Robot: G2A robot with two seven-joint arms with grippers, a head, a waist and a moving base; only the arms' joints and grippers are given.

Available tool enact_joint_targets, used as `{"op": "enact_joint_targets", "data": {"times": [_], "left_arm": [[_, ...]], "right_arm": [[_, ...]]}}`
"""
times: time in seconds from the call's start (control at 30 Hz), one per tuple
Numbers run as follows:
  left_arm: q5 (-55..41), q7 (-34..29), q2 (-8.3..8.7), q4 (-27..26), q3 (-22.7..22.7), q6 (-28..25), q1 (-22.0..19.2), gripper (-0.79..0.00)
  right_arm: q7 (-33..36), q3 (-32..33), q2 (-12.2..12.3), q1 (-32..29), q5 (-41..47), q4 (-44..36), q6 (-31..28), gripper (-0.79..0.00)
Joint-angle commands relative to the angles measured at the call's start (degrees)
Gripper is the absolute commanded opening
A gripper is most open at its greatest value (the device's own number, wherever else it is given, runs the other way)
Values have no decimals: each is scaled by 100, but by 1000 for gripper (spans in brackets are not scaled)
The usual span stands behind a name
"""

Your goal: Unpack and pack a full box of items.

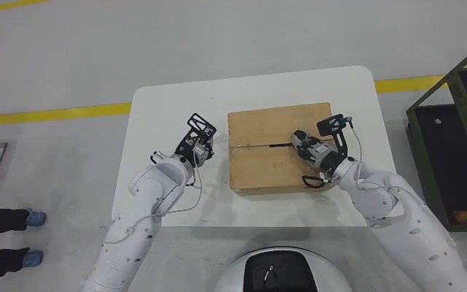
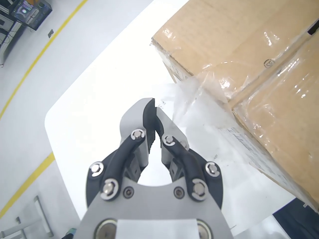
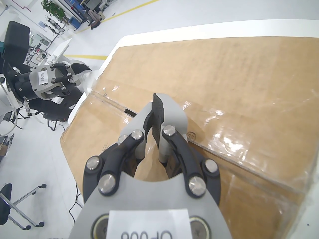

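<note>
A closed brown cardboard box (image 1: 255, 131) sits on the white rounded-corner tabletop (image 1: 168, 109), nearer its right edge than its left. Clear shiny tape (image 3: 224, 140) covers the seam between its two top flaps. The left end effector (image 2: 154, 105) has its fingers pressed together just beside the box's left side. A loose flap of clear tape (image 2: 184, 95) reaches its tips, but I cannot tell if it is pinched. The right end effector (image 3: 157, 105), fingers closed on nothing, hangs over the seam. A dark green metal rack (image 1: 438, 131) stands on the floor beyond the right edge.
</note>
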Motion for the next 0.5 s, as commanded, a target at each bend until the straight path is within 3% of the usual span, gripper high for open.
{"op": "enact_joint_targets", "data": {"times": [0.0, 0.03, 0.1, 0.13, 0.47], "left_arm": [[64, -21, 0, -109, -7, -74, 40, -785], [82, -27, -2, -134, -2, -119, 54, -683], [46, -47, -16, -84, 13, -185, 56, -283], [32, -63, -26, -32, 22, -185, 41, 0], [-220, -325, -96, 335, 18, -349, -47, 0]], "right_arm": [[19, 1, -1, 7, -1, 8, -7, -785], [24, 4, -1, 11, 0, 15, -11, -785], [33, 2, -3, 17, 5, 28, -11, -785], [38, -2, -4, 18, 5, 33, -13, -785], [43, 0, -14, 47, 22, 68, -12, -785]]}}
